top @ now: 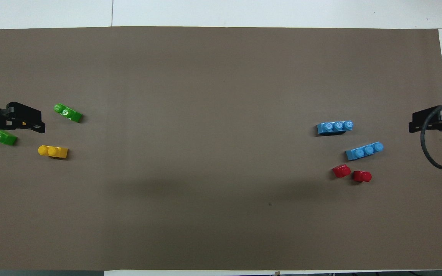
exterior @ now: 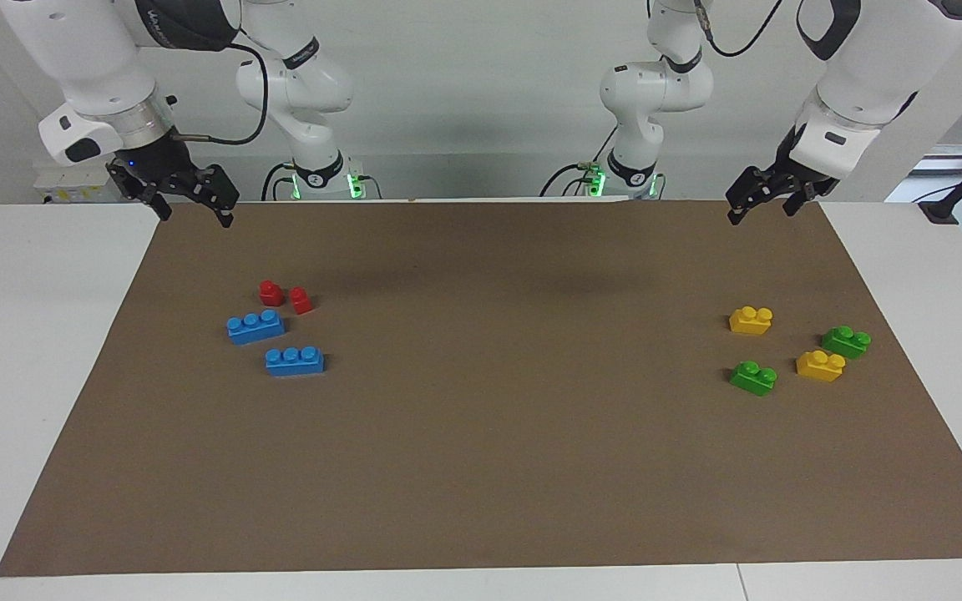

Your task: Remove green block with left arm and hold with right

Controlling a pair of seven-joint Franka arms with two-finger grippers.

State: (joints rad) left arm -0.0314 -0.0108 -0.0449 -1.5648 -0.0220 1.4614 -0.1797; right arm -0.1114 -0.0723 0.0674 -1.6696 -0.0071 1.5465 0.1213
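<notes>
Two green blocks lie on the brown mat at the left arm's end. One green block (exterior: 754, 377) (top: 67, 112) lies farther from the robots. The other green block (exterior: 846, 341) (top: 8, 138) is half covered by the left gripper in the overhead view. My left gripper (exterior: 761, 210) (top: 41, 122) is open and empty, raised over the mat at the left arm's end, touching nothing. My right gripper (exterior: 193, 213) (top: 411, 122), with a blue wrist light, is open and empty, raised over the mat at the right arm's end.
Two yellow bricks (exterior: 751, 320) (exterior: 820, 366) lie among the green blocks; only one yellow brick (top: 53, 151) shows in the overhead view. Two blue three-stud bricks (exterior: 255, 325) (exterior: 295, 361) and two small red pieces (exterior: 271, 292) (exterior: 301, 300) lie at the right arm's end.
</notes>
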